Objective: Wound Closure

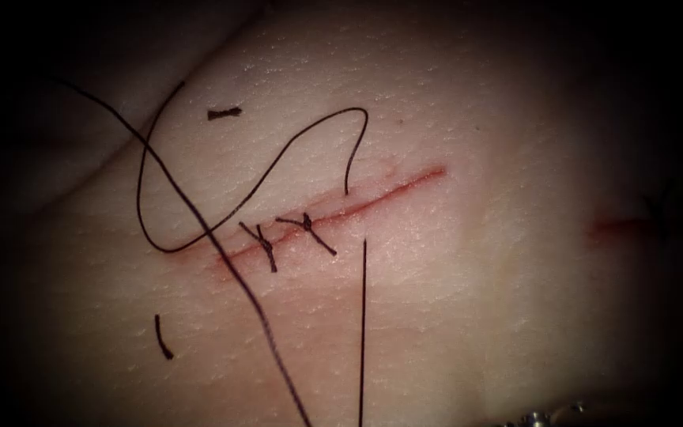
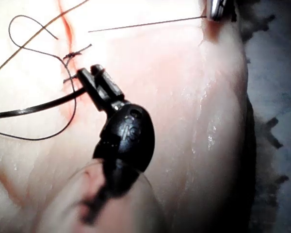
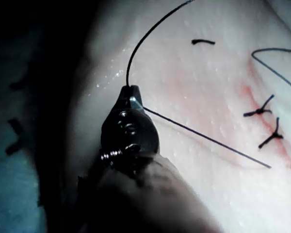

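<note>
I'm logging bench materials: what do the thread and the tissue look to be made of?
The thread looks like a thin, dark, smooth single-strand synthetic suture: it holds stiff open loops and knotted stitches across the cut. The tissue looks soft, pale and moist, with fine pores and a slight sheen. The right tool holds thread in shut jaws; the left tool holds thread too.

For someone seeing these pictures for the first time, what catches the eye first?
First, the red cut running slantwise across the tissue, with two dark knotted stitches over its left part. Next, loose thread looping above the cut. The right arm's claw is shut on thread beside the tissue's edge.
</note>
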Controlling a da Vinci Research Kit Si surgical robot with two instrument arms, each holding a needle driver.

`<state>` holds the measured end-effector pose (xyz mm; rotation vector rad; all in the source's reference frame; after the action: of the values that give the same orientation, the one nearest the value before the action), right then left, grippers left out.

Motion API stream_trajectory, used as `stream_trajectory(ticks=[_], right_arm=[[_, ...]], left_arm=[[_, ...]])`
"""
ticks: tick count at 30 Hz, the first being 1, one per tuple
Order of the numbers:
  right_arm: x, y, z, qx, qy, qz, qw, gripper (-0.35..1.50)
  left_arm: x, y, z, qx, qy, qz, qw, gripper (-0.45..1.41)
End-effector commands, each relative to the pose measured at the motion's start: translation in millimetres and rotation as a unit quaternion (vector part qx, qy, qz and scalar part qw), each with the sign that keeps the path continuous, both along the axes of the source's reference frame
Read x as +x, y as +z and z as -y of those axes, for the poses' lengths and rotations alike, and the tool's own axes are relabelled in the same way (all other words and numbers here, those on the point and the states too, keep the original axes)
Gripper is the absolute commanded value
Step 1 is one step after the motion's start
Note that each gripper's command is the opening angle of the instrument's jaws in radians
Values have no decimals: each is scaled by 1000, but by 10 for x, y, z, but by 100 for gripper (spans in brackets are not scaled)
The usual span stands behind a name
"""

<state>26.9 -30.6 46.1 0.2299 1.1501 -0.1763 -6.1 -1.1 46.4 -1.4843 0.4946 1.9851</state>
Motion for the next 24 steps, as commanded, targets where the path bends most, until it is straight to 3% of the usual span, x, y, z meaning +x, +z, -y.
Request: stream_trajectory(ticks=[1,9,10,11,12,13,14,16,24], right_arm=[[8,-5,20,2,-6,0,1000,-35],[20,-27,59,-5,-35,6,999,-35],[23,-25,52,2,-30,12,999,4],[24,-23,46,10,-25,15,1000,54],[23,-17,29,16,3,21,1000,131],[19,-15,18,17,21,25,999,140],[6,-9,-13,23,48,29,998,146],[3,-9,-19,25,51,28,998,146],[-41,1,-106,24,76,27,996,140]], left_arm=[[-4,6,8,1,2,1,1000,-45],[0,14,10,-9,8,3,1000,-45],[-1,15,12,-16,17,9,1000,-45],[-2,15,13,-18,20,12,1000,-45],[-3,16,15,-22,23,14,999,-45],[-4,16,17,-25,27,17,999,-45],[-5,17,21,-30,31,20,999,-45],[-5,17,22,-31,32,21,999,-45],[-3,18,26,-38,40,26,998,-45]])
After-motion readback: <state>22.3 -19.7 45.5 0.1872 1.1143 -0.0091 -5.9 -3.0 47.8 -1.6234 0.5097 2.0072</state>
